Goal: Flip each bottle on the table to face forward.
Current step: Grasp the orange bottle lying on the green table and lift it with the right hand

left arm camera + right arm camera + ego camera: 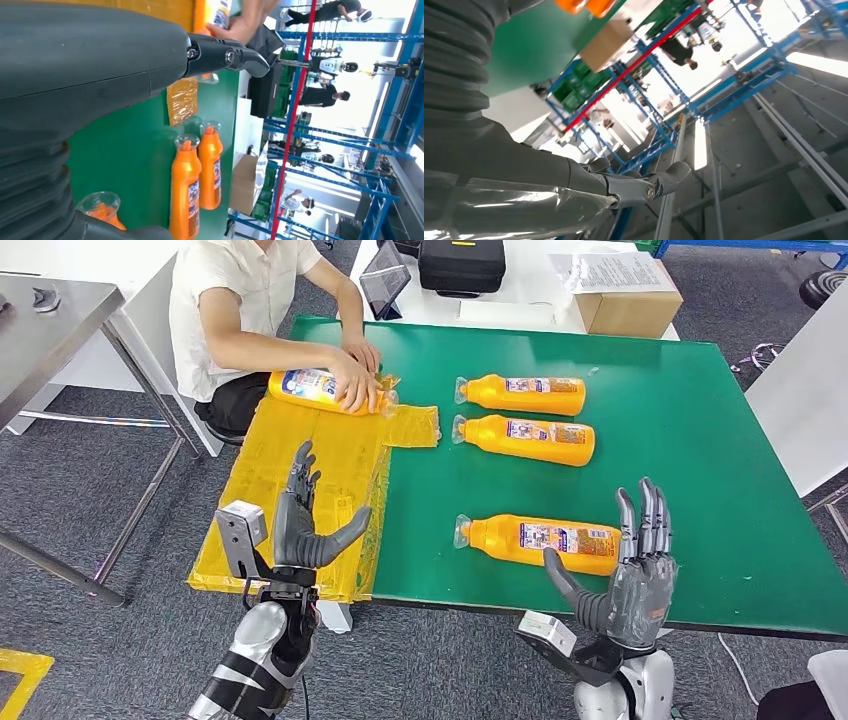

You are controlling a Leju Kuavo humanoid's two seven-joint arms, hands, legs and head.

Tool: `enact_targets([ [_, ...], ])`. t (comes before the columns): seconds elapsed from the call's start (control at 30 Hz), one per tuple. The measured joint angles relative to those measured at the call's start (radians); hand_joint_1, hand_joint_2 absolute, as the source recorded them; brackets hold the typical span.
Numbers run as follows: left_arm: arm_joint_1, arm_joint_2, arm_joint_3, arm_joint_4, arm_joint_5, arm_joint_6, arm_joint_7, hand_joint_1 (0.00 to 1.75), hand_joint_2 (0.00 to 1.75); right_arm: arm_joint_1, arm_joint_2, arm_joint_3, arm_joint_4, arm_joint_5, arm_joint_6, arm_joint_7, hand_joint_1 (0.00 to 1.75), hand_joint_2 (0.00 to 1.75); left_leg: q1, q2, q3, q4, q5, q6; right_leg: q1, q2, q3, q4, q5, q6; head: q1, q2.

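Three orange bottles lie on their sides on the green table (700, 440), caps to the left: a far one (522, 393), a middle one (525, 439) and a near one (540, 541). A fourth orange bottle (318, 390) lies on the yellow sheet (300, 490) under a person's hands (358, 375). My left hand (303, 523) is raised open over the yellow sheet, holding nothing. At the table's near edge my right hand (628, 575) stands open with its fingers upright, just right of the near bottle's base. The left wrist view has two bottles (197, 185) side by side.
A seated person in a white shirt (235, 310) is at the table's far left corner. Behind the table stand a cardboard box (625, 295), a black case (460, 265) and a tablet (385, 285). A steel table (50, 320) stands to the left.
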Motion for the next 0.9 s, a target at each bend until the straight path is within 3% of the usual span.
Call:
enact_targets([
  [0.17,0.042,-0.001,-0.011,-0.017,-0.033,0.058,-0.026,0.0,1.75,-0.008,-0.038,-0.097,0.123,0.115,0.0,0.026,0.0,1.75,0.0,-0.002,0.0,0.0,0.0,0.0,0.0,-0.002,0.0,0.0,0.0,0.0,0.0,0.0],
  [0.27,0.071,-0.003,-0.035,-0.021,-0.081,0.084,-0.038,0.0,1.75,-0.021,-0.088,-0.122,0.22,0.114,0.0,0.11,0.0,1.75,-0.001,-0.002,-0.001,0.0,0.0,0.0,-0.001,-0.003,0.0,0.0,0.0,0.0,0.0,0.0],
  [0.47,0.104,-0.015,-0.145,-0.012,-0.138,0.067,-0.033,0.0,1.75,-0.102,-0.204,-0.02,0.461,0.007,0.012,0.259,0.0,1.75,-0.002,-0.001,-0.001,0.0,0.0,0.001,-0.002,-0.002,0.0,-0.001,0.0,0.001,0.0,0.0],
  [0.67,0.102,-0.022,-0.243,0.019,-0.138,0.046,-0.032,0.0,1.75,-0.196,-0.268,0.089,0.662,-0.027,0.024,0.291,0.0,1.75,-0.002,-0.001,-0.001,0.0,0.0,0.001,-0.002,-0.002,0.0,0.0,0.0,0.001,0.0,0.0],
  [0.9,0.095,-0.025,-0.279,0.037,-0.138,0.047,-0.034,0.0,1.75,-0.256,-0.298,0.143,0.774,-0.029,0.019,0.296,0.0,1.75,-0.002,-0.001,-0.001,0.0,0.0,0.001,-0.002,-0.002,0.0,0.0,0.0,0.001,0.0,0.0],
])
